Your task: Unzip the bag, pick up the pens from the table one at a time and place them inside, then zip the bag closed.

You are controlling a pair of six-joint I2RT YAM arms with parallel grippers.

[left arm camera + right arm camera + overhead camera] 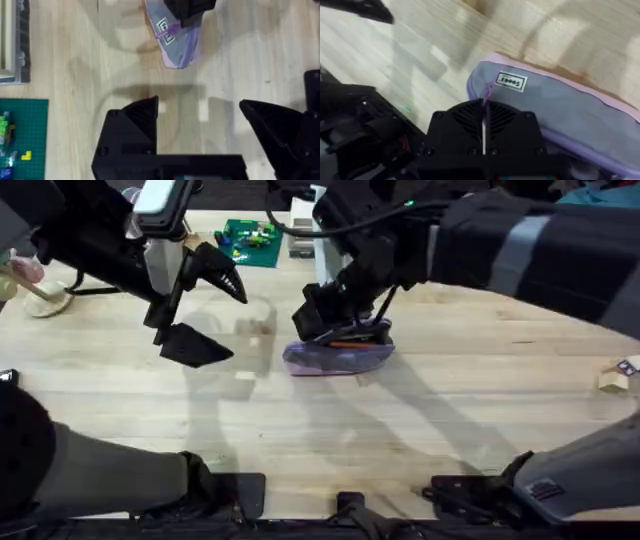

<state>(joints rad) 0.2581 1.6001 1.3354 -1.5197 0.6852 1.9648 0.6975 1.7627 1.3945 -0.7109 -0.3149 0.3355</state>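
Observation:
The bag lies on the table near the middle, lavender with a grey face and a small label. My right gripper is down on its top edge. In the right wrist view its fingers are shut together on the purple zipper pull. A thin orange pen shows along the bag's top edge under that gripper. My left gripper hangs open to the left of the bag with nothing between its fingers. The left wrist view shows the bag beyond that gripper's spread fingers.
A green mat with small coloured parts lies at the back, also seen as the green mat from the left wrist. A pale box stands beside it. A small wooden block sits at the right edge.

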